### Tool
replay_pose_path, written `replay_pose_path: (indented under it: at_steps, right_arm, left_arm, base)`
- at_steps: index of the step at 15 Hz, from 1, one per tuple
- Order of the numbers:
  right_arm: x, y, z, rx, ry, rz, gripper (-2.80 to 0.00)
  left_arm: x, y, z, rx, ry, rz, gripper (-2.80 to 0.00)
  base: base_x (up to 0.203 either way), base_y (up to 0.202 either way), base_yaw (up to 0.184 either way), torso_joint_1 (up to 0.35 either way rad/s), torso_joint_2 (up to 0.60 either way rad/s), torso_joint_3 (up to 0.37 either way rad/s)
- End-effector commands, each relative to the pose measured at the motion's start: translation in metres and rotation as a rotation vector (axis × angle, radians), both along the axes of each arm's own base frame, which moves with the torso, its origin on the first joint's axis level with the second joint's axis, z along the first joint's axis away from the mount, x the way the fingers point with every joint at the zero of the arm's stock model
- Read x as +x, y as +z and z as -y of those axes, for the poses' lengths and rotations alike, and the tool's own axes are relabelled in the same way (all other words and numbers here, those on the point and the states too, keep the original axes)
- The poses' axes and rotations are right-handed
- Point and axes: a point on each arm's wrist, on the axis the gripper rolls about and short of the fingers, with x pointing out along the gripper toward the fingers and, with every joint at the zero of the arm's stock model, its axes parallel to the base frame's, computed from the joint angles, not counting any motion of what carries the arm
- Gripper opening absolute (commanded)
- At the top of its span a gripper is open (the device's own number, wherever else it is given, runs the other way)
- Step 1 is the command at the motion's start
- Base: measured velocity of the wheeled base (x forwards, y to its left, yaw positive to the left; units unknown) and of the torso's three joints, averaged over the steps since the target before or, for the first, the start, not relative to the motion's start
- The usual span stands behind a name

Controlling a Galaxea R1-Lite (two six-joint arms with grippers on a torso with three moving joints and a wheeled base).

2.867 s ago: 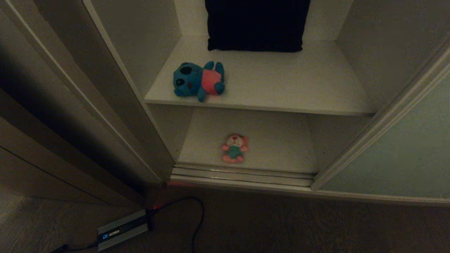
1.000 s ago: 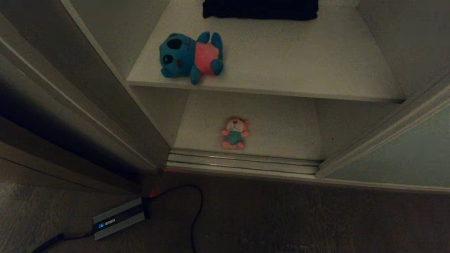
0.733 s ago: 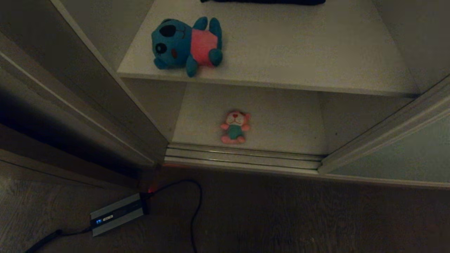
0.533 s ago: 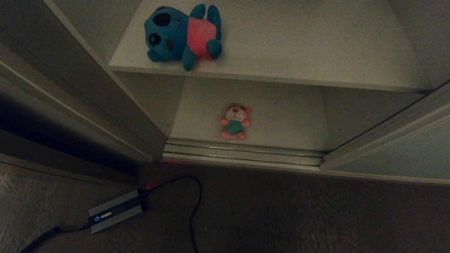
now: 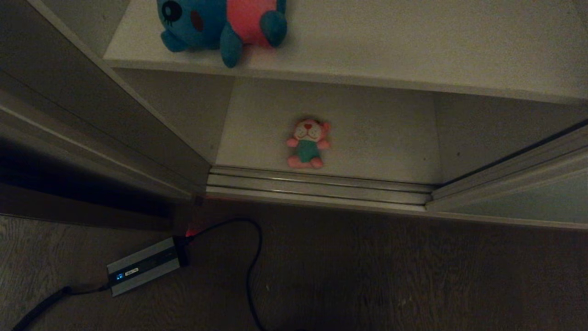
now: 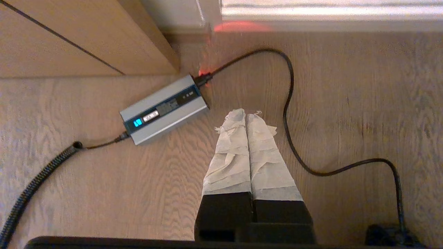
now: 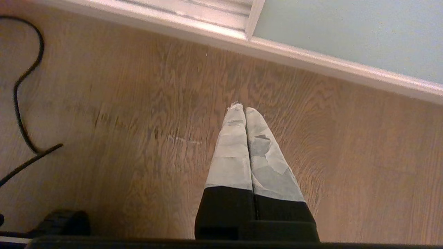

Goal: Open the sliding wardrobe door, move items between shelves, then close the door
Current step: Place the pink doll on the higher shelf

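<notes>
**Wardrobe open, both grippers clenched over the floor**

You are looking at the pink toy (image 5: 307,143) lying on the bottom shelf (image 5: 376,138), the teal-blue toy (image 5: 220,20) lying on the upper shelf (image 5: 413,50). The sliding door (image 5: 528,202) is sitting at the right. Your left gripper (image 6: 246,116) and right gripper (image 7: 241,110) are hanging clenched, empty, above the wooden floor (image 5: 367,276).

A grey power adapter (image 5: 141,271) lies on the wood floor (image 5: 390,276), black cable (image 5: 250,257) attached.
</notes>
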Motion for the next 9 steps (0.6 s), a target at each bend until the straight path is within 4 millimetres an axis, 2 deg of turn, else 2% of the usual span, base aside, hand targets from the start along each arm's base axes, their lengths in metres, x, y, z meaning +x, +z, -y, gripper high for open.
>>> replay_pose_path:
  at_steps: [1, 9]
  right_arm:
    - [-0.0001, -0.0003, 0.0, -0.001, 0.001, 0.001, -2.8]
    - [-0.0001, -0.0004, 0.0, -0.001, 0.001, 0.001, -2.8]
  left_arm:
    - [0.0002, -0.0001, 0.0, 0.0, 0.0, -0.003, -2.8]
    - [0.0004, 0.0003, 0.0, 0.0, -0.002, 0.004, -2.8]
  base:
    - [0.0, 0.0, 0.0, 0.003, 0.0, -0.198]
    - [0.0, 0.0, 0.0, 0.003, 0.0, -0.199]
